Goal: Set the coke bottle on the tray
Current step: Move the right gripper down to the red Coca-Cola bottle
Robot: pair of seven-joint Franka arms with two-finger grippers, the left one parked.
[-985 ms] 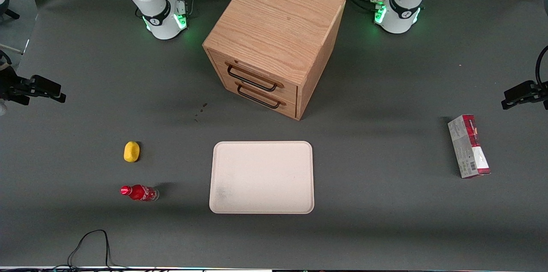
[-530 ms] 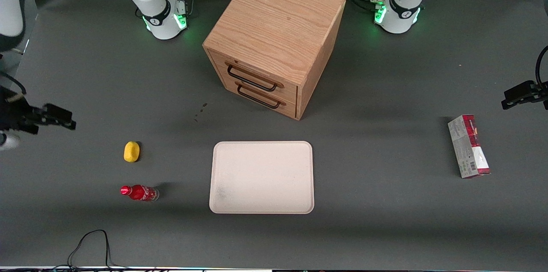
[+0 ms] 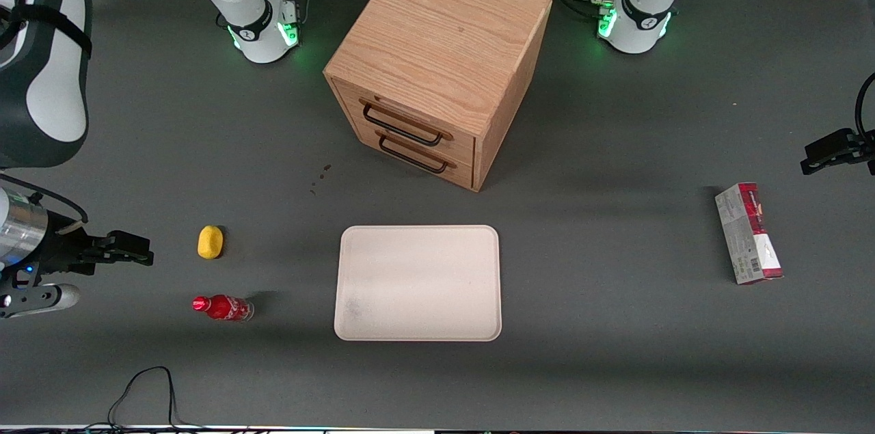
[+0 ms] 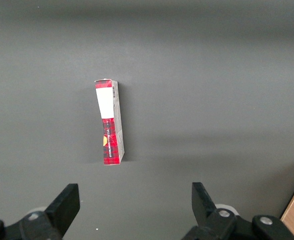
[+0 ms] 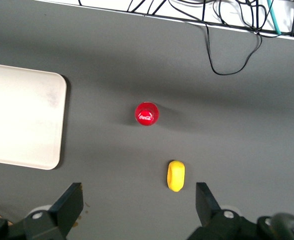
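Observation:
The coke bottle (image 3: pixel 222 307) is small and red with a red cap, and it stands on the grey table toward the working arm's end. In the right wrist view I look down on the bottle's cap (image 5: pixel 147 114). The cream tray (image 3: pixel 418 282) lies flat beside the bottle, nearer the table's middle, and the tray (image 5: pixel 22 120) has nothing on it. My gripper (image 3: pixel 130 256) hangs above the table, short of the bottle and apart from it. In the right wrist view the gripper (image 5: pixel 139 205) is open, with bare table between its fingers.
A yellow lemon-like lump (image 3: pixel 210 242) lies just farther from the front camera than the bottle, and the lump (image 5: pixel 175 175) shows near one finger. A wooden drawer cabinet (image 3: pixel 437 65) stands farther back than the tray. A red-and-grey carton (image 3: pixel 748 232) lies toward the parked arm's end. A black cable (image 3: pixel 147 393) loops at the table's front edge.
The right arm has swung down into view. Its gripper has come nearer the front camera and closer to the lemon and bottle. The objects have not moved.

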